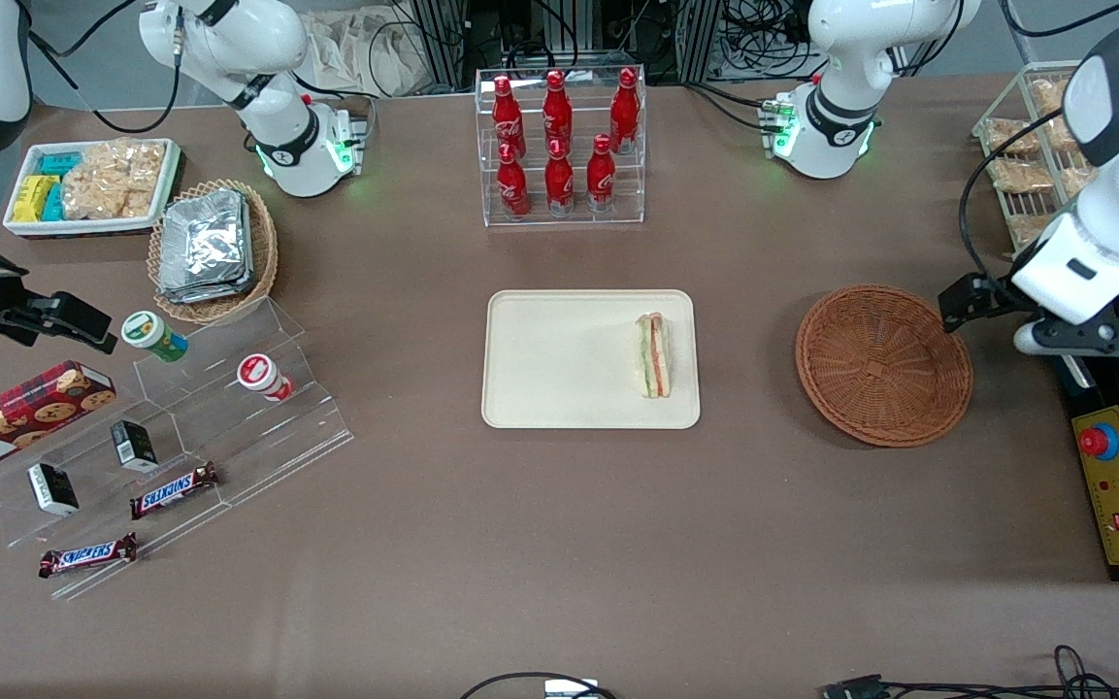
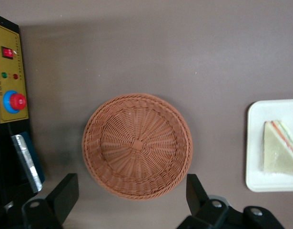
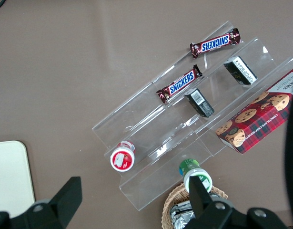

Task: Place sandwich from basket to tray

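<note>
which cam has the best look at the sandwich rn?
Front view: the whole sandwich shows, lying on the tray at its edge nearest the basket. Left wrist view catches it only partly at the frame edge, with the open gripper high over the empty basket. Right wrist view misses it.

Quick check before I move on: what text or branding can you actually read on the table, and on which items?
"SNICKERS": two chocolate bars on the acrylic step stand.
Cookie box: not clearly legible.
Red bottles: script too small.
Sandwich label, control box: unreadable.
Gripper above basket, open.
</note>
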